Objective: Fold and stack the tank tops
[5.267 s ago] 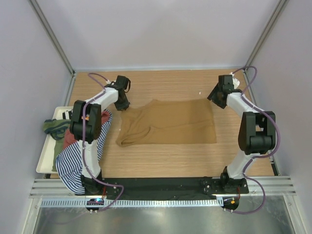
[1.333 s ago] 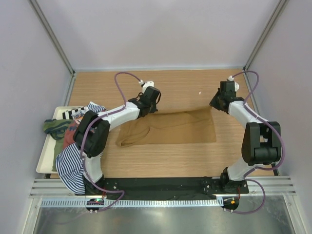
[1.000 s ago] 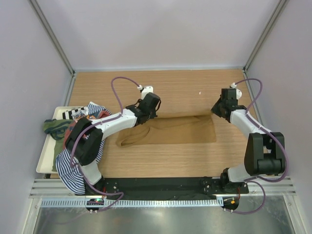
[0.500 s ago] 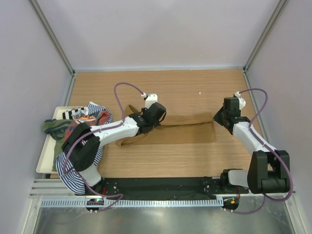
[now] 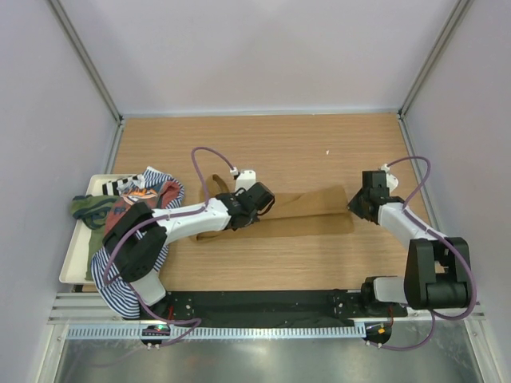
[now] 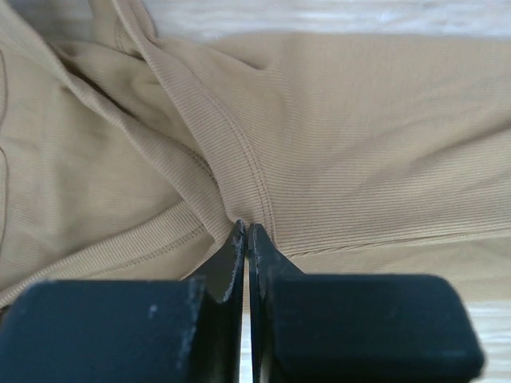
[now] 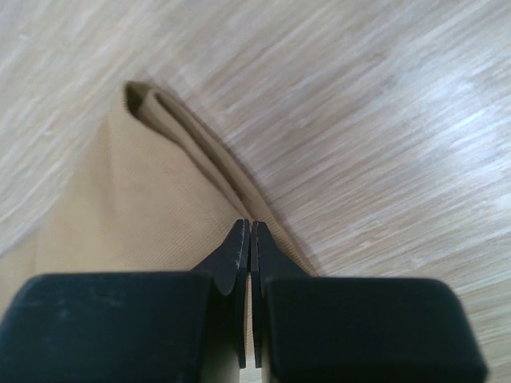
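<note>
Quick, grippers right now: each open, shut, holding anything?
Left gripper: shut, pinching the tan tank top.
Right gripper: shut, pinching the tan tank top's folded edge.

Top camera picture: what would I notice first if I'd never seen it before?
First, the tan-brown cloth tank top, lying as a long folded band across the middle of the wooden table. The left gripper and right gripper are both shut on its edge, one toward each end. Next, the colourful heap of other tank tops, striped, rust-red and olive, in the white tray at the left.
</note>
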Robot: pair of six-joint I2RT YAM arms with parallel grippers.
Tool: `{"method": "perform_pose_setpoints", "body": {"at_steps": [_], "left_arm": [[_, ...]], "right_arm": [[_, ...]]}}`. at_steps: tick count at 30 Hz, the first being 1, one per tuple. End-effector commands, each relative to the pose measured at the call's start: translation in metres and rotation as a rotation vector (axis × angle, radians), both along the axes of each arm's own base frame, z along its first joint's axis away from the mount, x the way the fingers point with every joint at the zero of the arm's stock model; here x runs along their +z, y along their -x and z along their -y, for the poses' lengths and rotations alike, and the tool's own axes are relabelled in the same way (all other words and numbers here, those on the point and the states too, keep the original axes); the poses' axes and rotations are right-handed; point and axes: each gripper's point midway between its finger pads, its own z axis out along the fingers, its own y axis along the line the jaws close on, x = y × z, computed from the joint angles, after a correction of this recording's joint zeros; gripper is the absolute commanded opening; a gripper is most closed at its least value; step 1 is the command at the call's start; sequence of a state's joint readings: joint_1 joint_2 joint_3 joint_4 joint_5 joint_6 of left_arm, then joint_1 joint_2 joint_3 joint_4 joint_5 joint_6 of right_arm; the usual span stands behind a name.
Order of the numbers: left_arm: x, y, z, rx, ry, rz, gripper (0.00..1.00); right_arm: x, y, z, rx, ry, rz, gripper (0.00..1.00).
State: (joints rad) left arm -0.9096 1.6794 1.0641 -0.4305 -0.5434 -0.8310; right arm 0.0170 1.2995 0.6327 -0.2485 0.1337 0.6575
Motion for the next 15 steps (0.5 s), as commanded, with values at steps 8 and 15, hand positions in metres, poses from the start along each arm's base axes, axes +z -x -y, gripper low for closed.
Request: {"method": "perform_pose_setpoints", "body": {"at_steps": [8, 15], "left_arm": [[-0.034, 0.029, -0.005, -0.017, -0.037, -0.120, 0.05], [-0.018, 0.030, -0.009, -0.005, 0.019, -0.061, 0.16]], "right_arm": [[-0.012, 0.009, 0.010, -0.024, 0.046, -0.083, 0.24], [0.011, 0.008, 0.016, -0.008, 0.088, -0.037, 0.33]]}}
